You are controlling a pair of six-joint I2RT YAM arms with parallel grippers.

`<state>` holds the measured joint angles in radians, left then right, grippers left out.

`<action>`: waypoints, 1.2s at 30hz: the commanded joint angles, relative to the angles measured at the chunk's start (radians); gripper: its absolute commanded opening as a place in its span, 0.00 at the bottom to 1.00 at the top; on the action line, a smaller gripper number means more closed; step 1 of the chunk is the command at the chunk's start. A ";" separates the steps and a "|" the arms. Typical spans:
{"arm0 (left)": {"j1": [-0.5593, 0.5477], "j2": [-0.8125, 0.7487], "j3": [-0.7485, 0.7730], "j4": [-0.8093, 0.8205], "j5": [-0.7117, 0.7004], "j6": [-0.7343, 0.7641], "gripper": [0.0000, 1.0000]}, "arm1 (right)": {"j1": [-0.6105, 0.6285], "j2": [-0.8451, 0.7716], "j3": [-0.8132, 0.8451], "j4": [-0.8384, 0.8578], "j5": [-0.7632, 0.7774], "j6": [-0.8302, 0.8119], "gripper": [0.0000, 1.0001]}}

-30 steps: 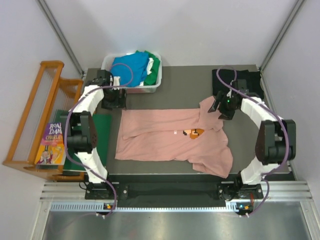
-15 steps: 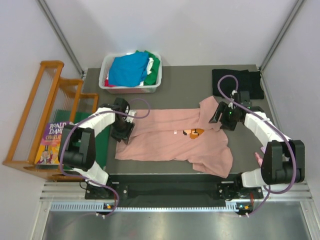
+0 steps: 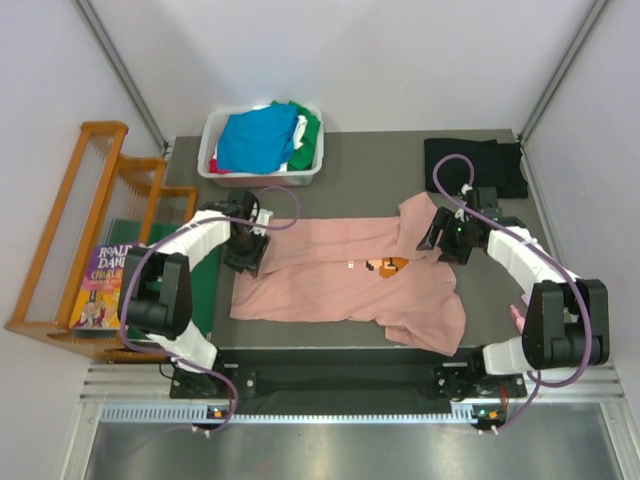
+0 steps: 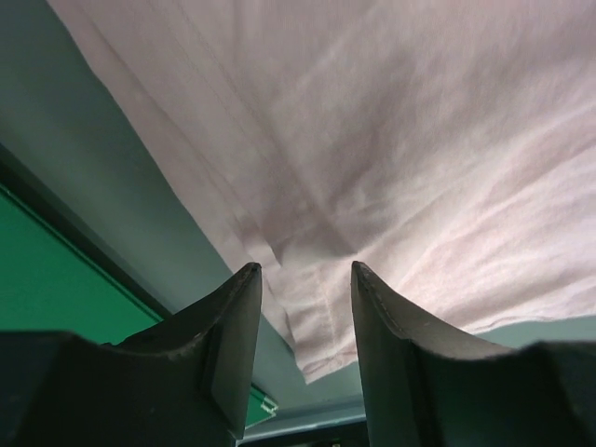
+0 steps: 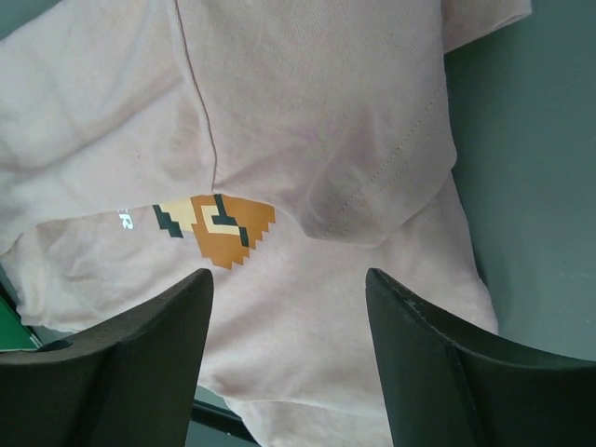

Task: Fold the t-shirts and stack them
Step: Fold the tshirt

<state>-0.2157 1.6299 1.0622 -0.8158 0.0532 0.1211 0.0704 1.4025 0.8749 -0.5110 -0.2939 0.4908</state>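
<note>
Dark desk is carrying a dusty-pink t-shirt, lying spread across its middle.
Left fingers are standing partly spread over the middle of the shirt's left edge, gripping nothing. Right fingers are hovering wide apart above the far-right sleeve, near the orange-brown print. Black t-shirt is lying at the far-right corner.

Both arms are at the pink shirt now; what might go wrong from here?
The left end effector straddles only a small wrinkle near the left edge of the pink shirt, so the cloth may slip out. The right end effector is over the sleeve folded onto the body; it may pinch both layers and drag the shirt askew.
</note>
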 commanded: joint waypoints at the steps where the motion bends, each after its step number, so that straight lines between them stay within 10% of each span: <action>1: -0.001 0.038 0.041 0.044 0.026 -0.026 0.48 | 0.017 0.010 0.019 0.034 -0.013 -0.014 0.66; 9: 0.001 0.073 0.039 0.047 0.045 -0.031 0.39 | 0.017 0.012 0.026 0.029 -0.013 -0.017 0.65; 16: 0.006 0.070 0.041 0.043 0.034 -0.032 0.00 | 0.017 0.015 0.027 0.028 -0.016 -0.018 0.63; 36: 0.030 0.065 0.064 0.033 0.031 -0.017 0.00 | 0.204 -0.232 -0.223 -0.049 0.045 0.057 0.64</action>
<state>-0.1921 1.7088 1.0931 -0.7860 0.0856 0.0963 0.2604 1.2324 0.6655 -0.5407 -0.2947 0.5293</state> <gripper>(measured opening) 0.010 0.641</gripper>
